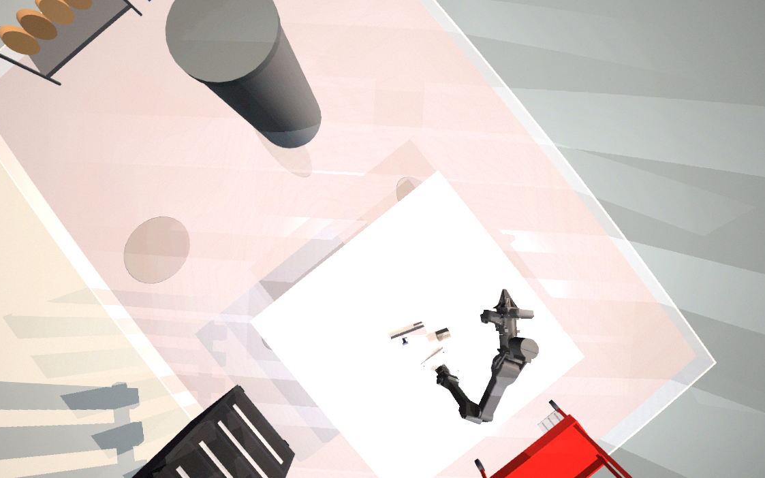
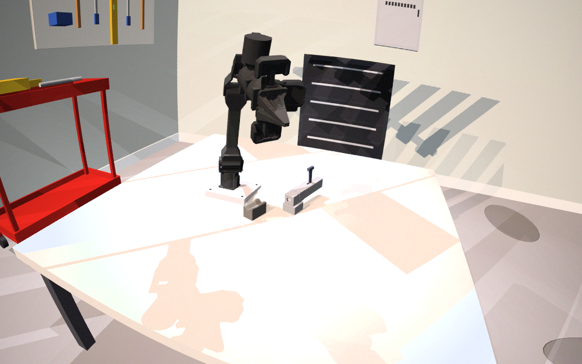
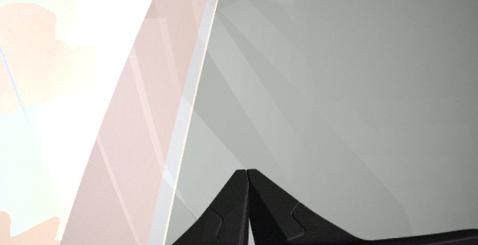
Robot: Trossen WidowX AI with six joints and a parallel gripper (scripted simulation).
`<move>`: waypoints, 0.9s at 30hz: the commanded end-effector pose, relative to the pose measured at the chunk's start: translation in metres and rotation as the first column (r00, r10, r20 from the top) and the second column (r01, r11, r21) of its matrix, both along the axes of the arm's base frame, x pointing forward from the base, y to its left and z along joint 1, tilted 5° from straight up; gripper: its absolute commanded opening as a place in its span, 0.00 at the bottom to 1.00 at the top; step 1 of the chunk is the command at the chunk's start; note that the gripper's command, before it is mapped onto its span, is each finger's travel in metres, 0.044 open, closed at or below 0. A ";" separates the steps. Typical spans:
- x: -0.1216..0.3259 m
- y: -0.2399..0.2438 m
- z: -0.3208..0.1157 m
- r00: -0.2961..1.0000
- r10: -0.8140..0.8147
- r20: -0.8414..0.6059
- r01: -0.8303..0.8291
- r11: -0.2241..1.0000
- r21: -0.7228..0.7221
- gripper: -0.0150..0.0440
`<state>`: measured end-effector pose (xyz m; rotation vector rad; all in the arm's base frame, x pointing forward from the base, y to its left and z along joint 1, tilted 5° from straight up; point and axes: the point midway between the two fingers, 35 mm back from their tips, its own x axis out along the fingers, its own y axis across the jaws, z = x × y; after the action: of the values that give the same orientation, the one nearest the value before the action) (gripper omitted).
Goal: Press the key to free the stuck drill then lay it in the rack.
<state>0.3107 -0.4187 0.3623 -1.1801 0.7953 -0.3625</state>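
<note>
Your hand (image 2: 283, 118) clenched, grasping nothing, raised high off to the side of key (image 2: 311, 173). Rack (image 2: 254, 209) just beside key block (image 2: 302, 193) on surface (image 2: 283, 271).

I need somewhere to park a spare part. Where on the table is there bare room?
The wide near half of the table, in front of the rack and the drill block, is bare. It is crowded only around the arm's base, where those sit close together.
</note>
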 end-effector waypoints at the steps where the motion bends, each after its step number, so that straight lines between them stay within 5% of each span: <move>1: 0.032 0.047 -0.027 0.999 0.004 0.044 -0.014 0.973 0.230 0.25; 8: 0.075 0.150 -0.081 0.999 -0.043 0.017 0.023 0.785 0.619 0.25; 15: 0.080 0.261 -0.129 0.980 -0.119 -0.158 0.197 0.503 0.841 0.25; 21: 0.054 0.350 -0.163 0.901 -0.185 -0.392 0.430 0.275 0.860 0.25; 27: -0.002 0.430 -0.189 0.713 -0.279 -0.644 0.688 0.101 0.718 0.25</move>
<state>0.3418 -0.0244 0.1832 0.2144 1.3431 -0.0545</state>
